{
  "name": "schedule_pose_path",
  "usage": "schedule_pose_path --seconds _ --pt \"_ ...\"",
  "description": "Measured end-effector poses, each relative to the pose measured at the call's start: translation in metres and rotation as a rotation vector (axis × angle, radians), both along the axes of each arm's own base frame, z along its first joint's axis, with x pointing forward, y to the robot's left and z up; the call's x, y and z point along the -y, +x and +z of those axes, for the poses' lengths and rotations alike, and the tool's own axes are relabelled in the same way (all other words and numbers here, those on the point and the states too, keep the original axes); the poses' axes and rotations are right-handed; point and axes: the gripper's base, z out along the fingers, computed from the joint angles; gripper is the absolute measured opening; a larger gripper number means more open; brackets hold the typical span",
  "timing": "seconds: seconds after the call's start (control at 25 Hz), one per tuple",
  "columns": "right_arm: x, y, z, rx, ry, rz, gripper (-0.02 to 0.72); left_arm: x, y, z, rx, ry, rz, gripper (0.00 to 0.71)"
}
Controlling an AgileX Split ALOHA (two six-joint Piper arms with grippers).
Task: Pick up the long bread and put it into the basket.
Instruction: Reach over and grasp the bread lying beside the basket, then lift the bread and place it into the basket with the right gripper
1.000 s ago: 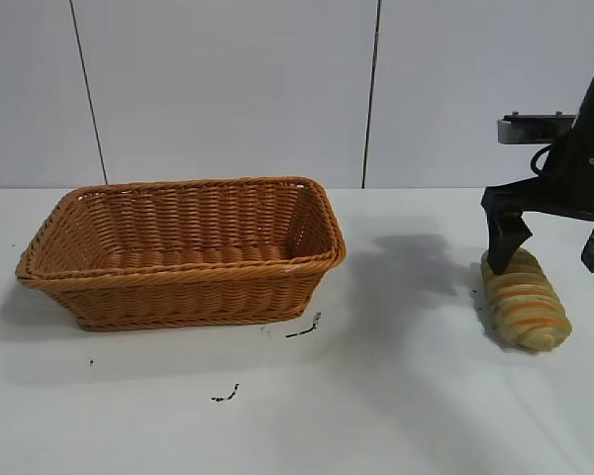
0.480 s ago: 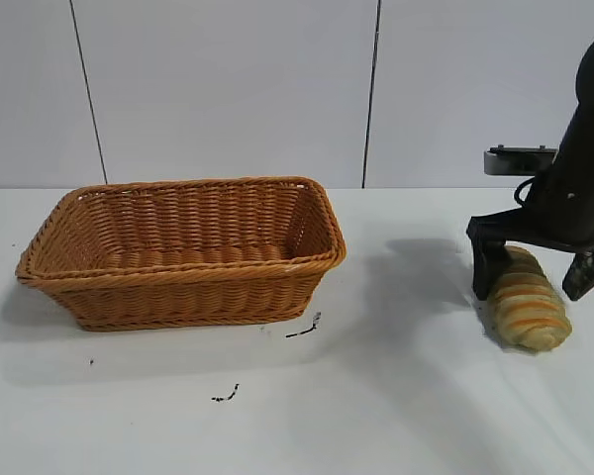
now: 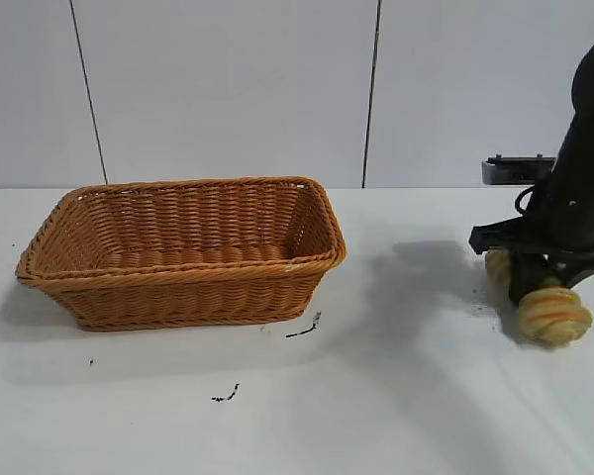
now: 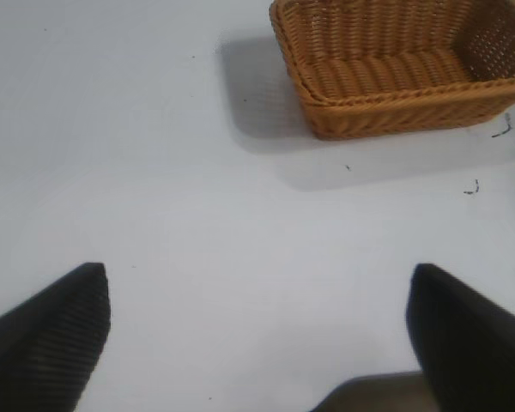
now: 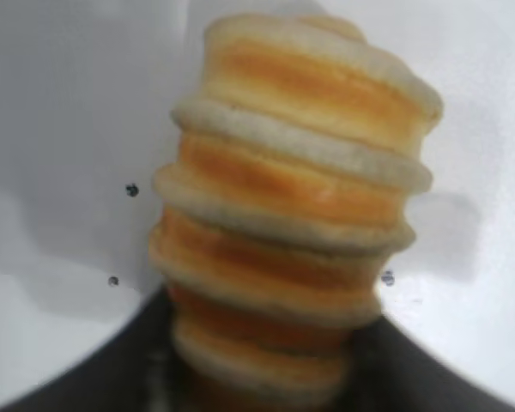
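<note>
The long bread [image 3: 554,312], tan with orange ridges, lies on the white table at the far right. My right gripper [image 3: 531,282] is down over its middle and shut on it; both ends stick out past the fingers. In the right wrist view the bread [image 5: 296,215] fills the frame, pinched between the dark fingers. The orange-brown wicker basket [image 3: 183,282] stands empty at the left of the table and also shows in the left wrist view [image 4: 395,94]. My left gripper [image 4: 257,283] is open above bare table, out of the exterior view.
Small black marks [image 3: 302,330] lie on the table in front of the basket. A white panelled wall stands behind the table.
My right gripper has come down over the bread and closed on its middle. The bread has turned and shifted slightly to the right.
</note>
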Motion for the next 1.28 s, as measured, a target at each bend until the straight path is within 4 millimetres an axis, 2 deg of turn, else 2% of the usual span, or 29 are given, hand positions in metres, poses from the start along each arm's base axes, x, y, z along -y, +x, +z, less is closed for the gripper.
schedule_pose_path --seconds 0.16,0.32,0.44,0.56,0.76,0.88,1.04,1.28 --pt "-0.003 0.007 0.044 0.037 0.013 0.001 0.139 0.000 0.000 0.000 0.000 0.000 0.000 0.692" --pt "-0.019 0.013 0.073 0.063 0.010 0.045 0.139 0.000 0.000 0.000 0.000 0.000 0.000 0.692" --pt "-0.044 0.018 0.094 0.117 0.008 0.106 0.138 0.000 0.000 0.000 0.000 0.000 0.000 0.692" --pt "-0.073 0.026 0.107 0.143 0.007 0.183 0.127 0.000 0.000 0.000 0.000 0.000 0.000 0.692" --pt "-0.123 0.043 0.112 0.165 -0.007 0.345 0.127 0.000 0.000 0.000 0.000 0.000 0.000 0.692" --pt "-0.153 0.047 0.115 0.210 -0.022 0.456 0.127 0.000 0.000 0.000 0.000 0.000 0.000 0.692" --pt "-0.199 0.039 0.112 0.281 -0.046 0.668 0.127 0.000 0.000 0.000 0.000 0.000 0.000 0.692" --pt "-0.265 0.017 0.097 0.379 -0.155 1.106 0.127 0.000 0.000 0.000 0.000 0.000 0.000 0.692"
